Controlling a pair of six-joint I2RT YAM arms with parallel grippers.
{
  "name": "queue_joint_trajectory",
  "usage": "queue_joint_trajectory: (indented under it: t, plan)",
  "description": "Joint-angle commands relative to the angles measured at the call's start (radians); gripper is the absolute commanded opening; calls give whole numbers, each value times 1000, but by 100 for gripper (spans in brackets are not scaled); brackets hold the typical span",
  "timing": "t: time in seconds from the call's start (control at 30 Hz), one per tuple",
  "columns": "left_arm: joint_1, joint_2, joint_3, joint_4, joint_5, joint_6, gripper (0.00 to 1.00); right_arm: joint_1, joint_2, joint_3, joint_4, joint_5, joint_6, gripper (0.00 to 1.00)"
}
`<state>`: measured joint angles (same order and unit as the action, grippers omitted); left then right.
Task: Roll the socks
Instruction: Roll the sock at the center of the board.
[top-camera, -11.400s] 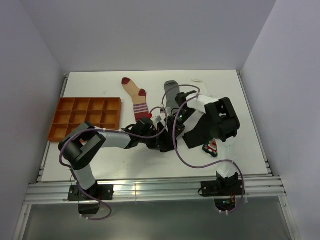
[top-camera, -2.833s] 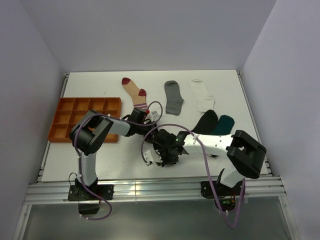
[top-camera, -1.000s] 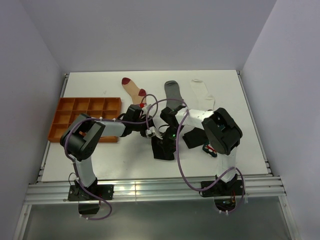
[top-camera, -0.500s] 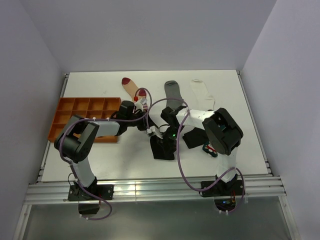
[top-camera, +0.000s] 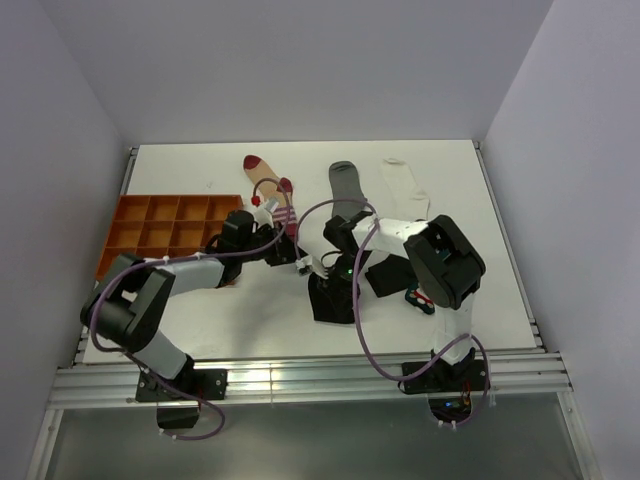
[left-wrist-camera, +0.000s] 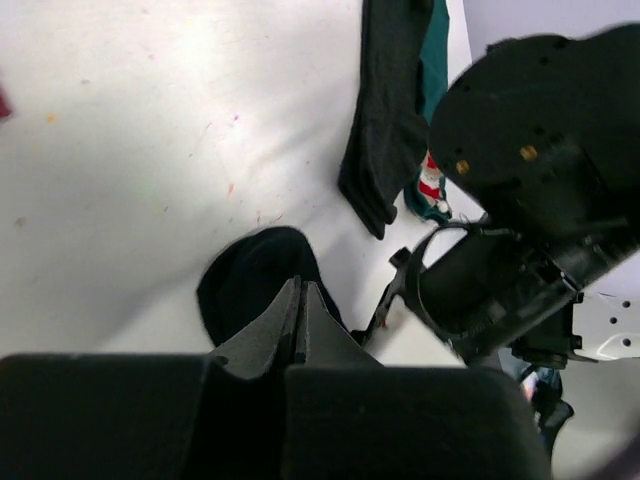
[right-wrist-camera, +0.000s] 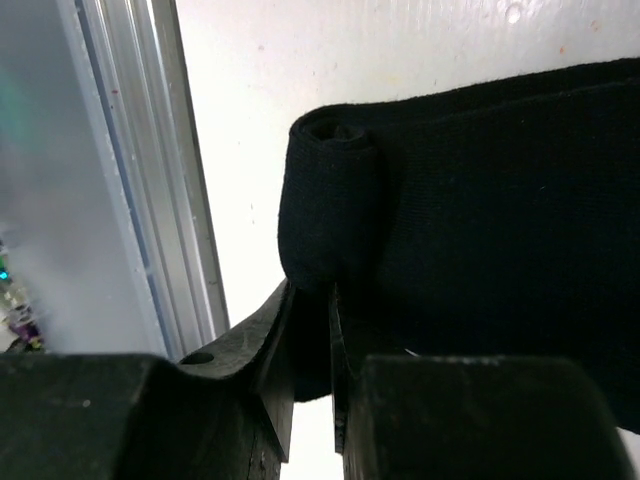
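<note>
Left hand (left-wrist-camera: 299, 300) closed since second ago, beside black sock (left-wrist-camera: 248, 288).

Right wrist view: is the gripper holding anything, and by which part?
The right gripper pinches the black sock by its edge, right beside the rolled end.

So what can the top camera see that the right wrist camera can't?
Only the top view shows the orange tray, the striped sock, the grey sock and the white sock. Only the right wrist view shows, up close, the curled end of the black sock pinched between the right jaws. Both show that black sock and the white table.
</note>
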<state>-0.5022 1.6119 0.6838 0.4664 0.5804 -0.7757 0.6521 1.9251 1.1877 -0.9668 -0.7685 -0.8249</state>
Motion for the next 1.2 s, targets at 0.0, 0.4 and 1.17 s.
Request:
queue_joint_trajectory:
  t: [0.0, 0.4, 1.17]
  plan:
    - [-9, -113, -90, 17, -51, -20, 0, -12, 38, 53, -21, 58, 23, 14]
    - [-70, -348, -290, 42, -103, 62, 0, -14, 232, 256, -194, 34, 30, 14]
    - [-458, -173, -15, -273, -433, 400, 54, -31, 440, 452, -394, -46, -19, 15]
